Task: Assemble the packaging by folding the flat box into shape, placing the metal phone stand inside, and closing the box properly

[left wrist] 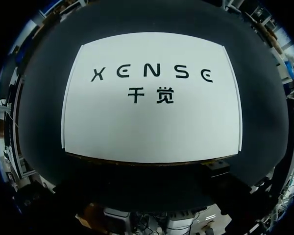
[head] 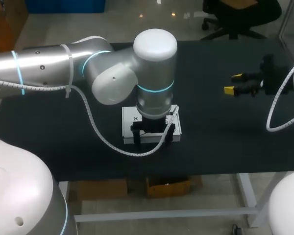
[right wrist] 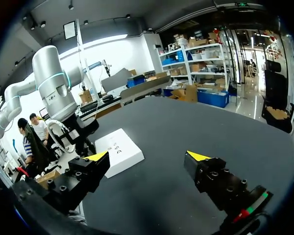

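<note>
Near the middle of the frame in the head view, the left gripper (head: 153,133) points straight down over a white box (head: 130,122). Its black body covers much of the box, and it is open, though whether it touches the box cannot be told. Seen from the left wrist, the box lies directly ahead of that gripper, its broad white face turned up, with dark print across it and a thin brown edge along the side nearest the gripper. The left arm (head: 49,68) comes in from the left edge of the frame, silver and white with glowing blue rings, and a white coiled cable (head: 103,137) loops from it down to the wrist. Toward the upper right of the frame, well apart from the box, the right gripper (head: 233,83) hovers above the black bench (head: 210,147). It is open, its two yellow tips spread with nothing between them. From the right wrist, the box lies ahead of this gripper and off to one side, closed and shallow, flat on the bench beneath the left arm.
</note>
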You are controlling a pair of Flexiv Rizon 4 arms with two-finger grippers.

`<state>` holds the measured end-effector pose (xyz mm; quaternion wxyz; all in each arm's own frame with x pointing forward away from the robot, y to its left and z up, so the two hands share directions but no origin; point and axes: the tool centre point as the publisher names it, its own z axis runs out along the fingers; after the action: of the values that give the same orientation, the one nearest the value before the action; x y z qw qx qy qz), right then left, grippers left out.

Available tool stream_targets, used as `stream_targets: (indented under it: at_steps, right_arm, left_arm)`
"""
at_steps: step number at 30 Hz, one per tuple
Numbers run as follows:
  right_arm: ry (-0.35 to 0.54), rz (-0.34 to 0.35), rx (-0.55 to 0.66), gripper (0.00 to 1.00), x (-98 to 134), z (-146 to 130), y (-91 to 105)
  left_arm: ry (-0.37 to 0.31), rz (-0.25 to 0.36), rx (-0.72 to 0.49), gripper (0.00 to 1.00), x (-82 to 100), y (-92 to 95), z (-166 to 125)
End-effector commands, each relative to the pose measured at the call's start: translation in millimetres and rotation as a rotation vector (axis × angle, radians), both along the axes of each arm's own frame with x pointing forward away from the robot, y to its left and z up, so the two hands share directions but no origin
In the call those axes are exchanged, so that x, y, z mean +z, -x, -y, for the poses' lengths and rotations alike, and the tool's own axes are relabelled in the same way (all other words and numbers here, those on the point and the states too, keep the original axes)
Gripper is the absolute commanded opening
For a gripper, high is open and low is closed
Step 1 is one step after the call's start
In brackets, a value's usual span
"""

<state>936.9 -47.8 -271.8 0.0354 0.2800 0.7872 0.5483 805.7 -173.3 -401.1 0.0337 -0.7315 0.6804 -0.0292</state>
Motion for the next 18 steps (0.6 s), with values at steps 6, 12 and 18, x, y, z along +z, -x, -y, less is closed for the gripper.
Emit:
stream_targets:
  at_steps: [6,12,18]
  right_arm:
    - [-0.005,0.002,0.004,1.00,-0.4,1.5,-0.2]
    - [-0.005,0.002,0.004,1.00,-0.4,1.5,-0.2]
    - [-0.005,0.002,0.004,1.00,-0.4,1.5,-0.2]
  left_arm:
    - [-0.006,-0.015,-0.011,1.00,-0.4,-25.1,-0.6]
    - [-0.004,-0.018,-0.018,1.00,-2.0,-44.1,-1.4]
    - [-0.002,-0.024,-0.026,1.00,-4.1,-63.6,-1.7]
